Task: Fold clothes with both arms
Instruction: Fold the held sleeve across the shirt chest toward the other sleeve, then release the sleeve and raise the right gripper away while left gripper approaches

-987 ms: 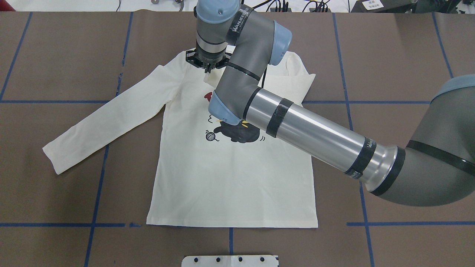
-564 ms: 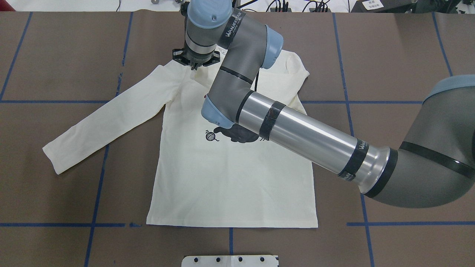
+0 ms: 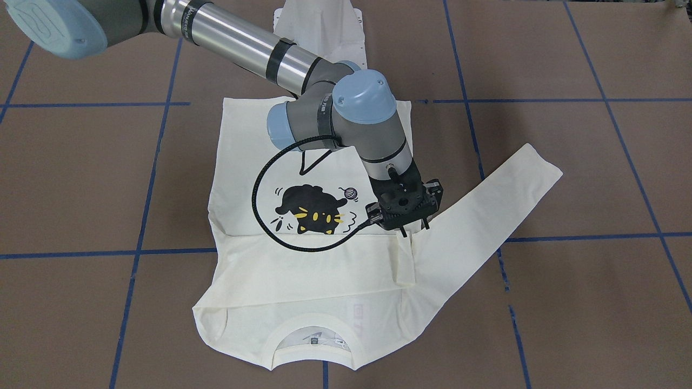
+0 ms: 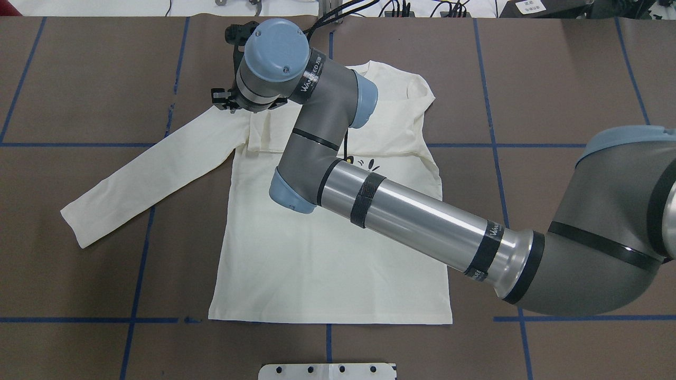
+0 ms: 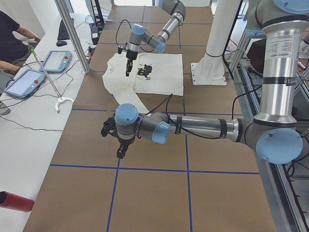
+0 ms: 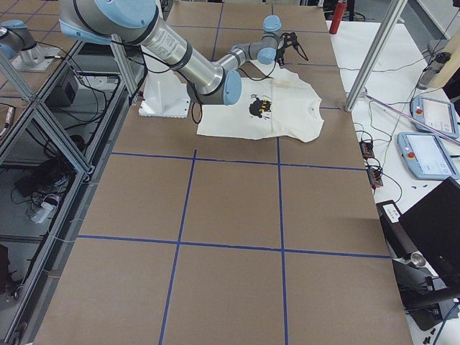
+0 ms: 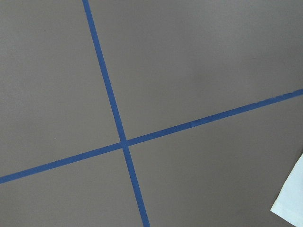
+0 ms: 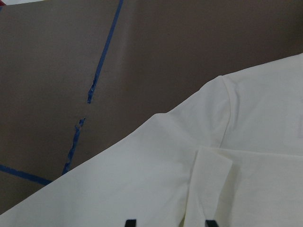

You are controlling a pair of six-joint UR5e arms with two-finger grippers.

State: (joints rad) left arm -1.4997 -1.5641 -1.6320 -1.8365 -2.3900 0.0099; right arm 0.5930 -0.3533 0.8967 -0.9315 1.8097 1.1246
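While the right gripper (image 3: 414, 230) is held parted over the folded sleeve cuff (image 8: 213, 165) of the cat-print T-shirt (image 4: 327, 274), laid flat on the table (image 4: 554, 79), the cuff could be snagged on withdrawal and the fold undone. The left gripper (image 5: 120, 152) cannot be judged apart or together.

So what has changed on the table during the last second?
The right gripper carried the T-shirt's folded sleeve cuff across the chest toward the robot's left, to the other shoulder, then opened and let it go. The outstretched sleeve and hem stayed put.

Robotics lab — blue-taped table (image 4: 554, 79), teach pendants (image 6: 424, 154), aluminium frame (image 6: 374, 50).
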